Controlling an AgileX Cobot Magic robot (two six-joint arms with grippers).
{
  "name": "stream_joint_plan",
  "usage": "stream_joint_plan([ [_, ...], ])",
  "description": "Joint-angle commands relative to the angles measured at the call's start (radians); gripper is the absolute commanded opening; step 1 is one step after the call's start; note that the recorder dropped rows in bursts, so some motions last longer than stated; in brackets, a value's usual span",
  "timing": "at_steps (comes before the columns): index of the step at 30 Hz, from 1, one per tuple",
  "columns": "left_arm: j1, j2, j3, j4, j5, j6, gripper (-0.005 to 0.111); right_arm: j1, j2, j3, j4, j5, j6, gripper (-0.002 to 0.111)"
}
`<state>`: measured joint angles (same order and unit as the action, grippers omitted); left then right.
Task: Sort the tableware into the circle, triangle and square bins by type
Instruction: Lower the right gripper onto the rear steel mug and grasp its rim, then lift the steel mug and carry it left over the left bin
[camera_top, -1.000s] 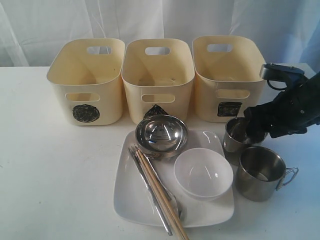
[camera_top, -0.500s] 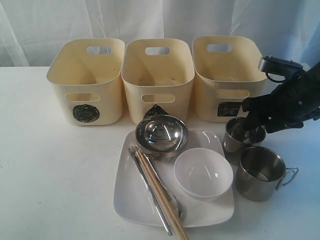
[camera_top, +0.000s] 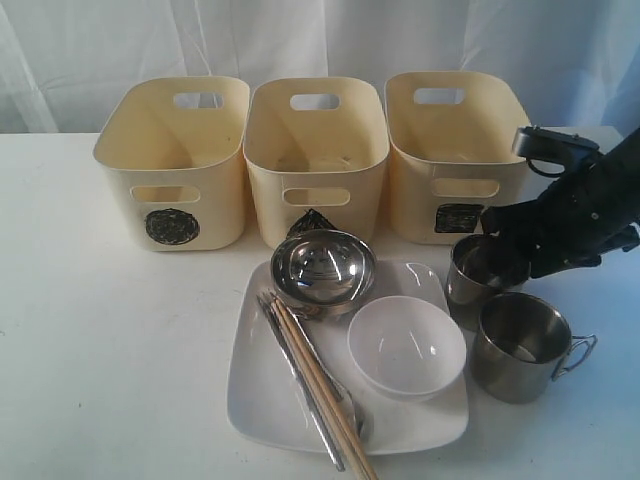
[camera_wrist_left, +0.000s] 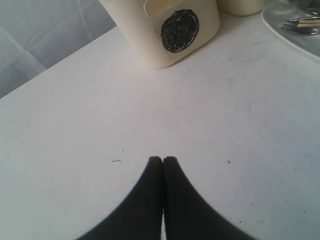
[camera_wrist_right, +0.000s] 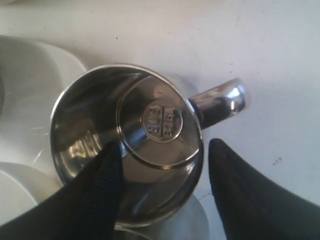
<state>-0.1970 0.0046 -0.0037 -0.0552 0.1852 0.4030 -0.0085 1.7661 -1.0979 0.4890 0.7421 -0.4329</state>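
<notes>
White matte tabletop (camera_top: 100, 350); right jaws gape astride shiny steel mug (camera_wrist_right: 162, 122) rim; left jaws closed.

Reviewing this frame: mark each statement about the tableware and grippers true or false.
1. The steel bowl sits on the white plate. True.
2. The left gripper holds a fork. False: it is shut on nothing, over bare table.
3. The right gripper straddles a mug at its rim, one finger inside. True.
4. The chopsticks lie in the circle bin. False: they lie on the white plate.
</notes>
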Motion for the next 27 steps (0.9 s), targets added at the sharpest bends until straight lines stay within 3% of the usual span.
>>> stream_joint_plan([
  [1,-0.004,-0.005,0.004,-0.003,-0.002,-0.002,0.0,0.004,0.041,-0.006,-0.01,0.003,-0.008,0.05],
  [5,-0.004,-0.005,0.004,-0.003,-0.002,-0.002,0.0,0.024,0.072,-0.006,-0.008,-0.005,-0.008,0.047],
  [14,-0.004,-0.005,0.004,-0.003,-0.002,-0.002,0.0,0.047,0.076,-0.006,-0.008,0.005,0.033,0.0],
  [27,-0.004,-0.005,0.004,-0.003,-0.002,-0.002,0.0,0.047,0.043,-0.007,-0.008,-0.003,0.074,0.0],
])
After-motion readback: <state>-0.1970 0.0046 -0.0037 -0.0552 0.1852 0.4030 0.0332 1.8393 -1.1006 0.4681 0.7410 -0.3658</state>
